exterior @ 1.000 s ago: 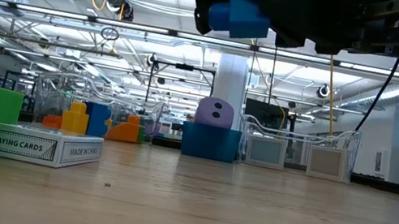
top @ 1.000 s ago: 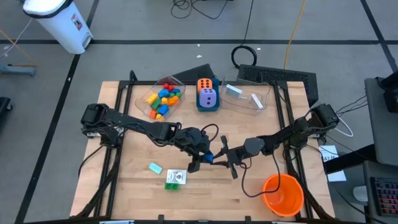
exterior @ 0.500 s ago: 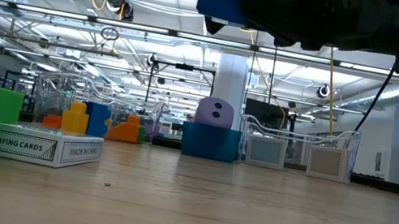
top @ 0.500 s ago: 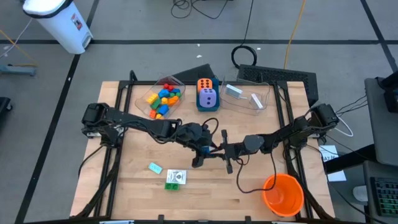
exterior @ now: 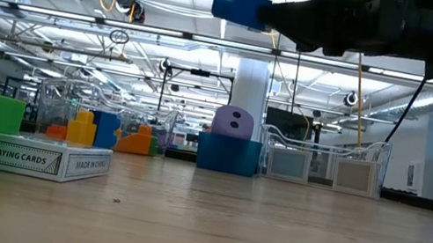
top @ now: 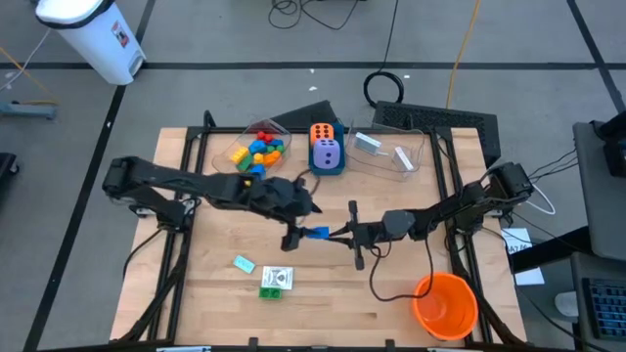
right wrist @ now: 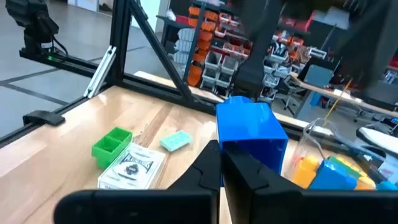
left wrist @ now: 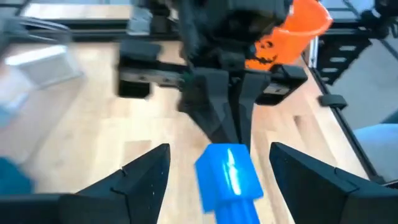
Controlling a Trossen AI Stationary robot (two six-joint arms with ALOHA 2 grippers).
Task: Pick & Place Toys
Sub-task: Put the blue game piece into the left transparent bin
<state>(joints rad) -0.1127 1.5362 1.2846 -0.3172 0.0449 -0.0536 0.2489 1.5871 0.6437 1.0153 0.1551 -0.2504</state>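
Blue plastic brick (top: 315, 234), small, hard-moulded; held aloft over the table's centre, clear of the wood, visible high in the low view (exterior: 241, 8). Pinched at one end between the closed fingertips of the right gripper (top: 337, 235), reaching in from 3 o'clock. Judged light, rigid, smooth-sided and therefore slippery; not fragile. Best taken across two flat opposite faces, squarely, near the middle rather than at a corner or on the studs.

Left gripper (top: 290, 238): at 9 o'clock of the brick, jaws spread wide, one either side of it in the left wrist view (left wrist: 227, 177), touching nothing and holding nothing.

Remaining items, outward:
- Card pack (top: 278, 278), white, flat on the table at 7 o'clock of the brick; lettered "Playing Cards" in the low view.
- Green brick (top: 271, 291), just beside the pack's near edge.
- Pale teal piece (top: 244, 262), at 8 o'clock, lying apart.
- Clear tub of mixed bricks (top: 256, 154), at 11 o'clock, red, yellow, green, blue.
- Orange die (top: 324, 133) and purple die (top: 327, 154), at 12 o'clock, in a blue box (top: 326, 170).
- Clear tub (top: 386, 156) at 1 o'clock, holding pale cards.
- Orange cup (top: 446, 304), at 4 o'clock, near the table's corner.
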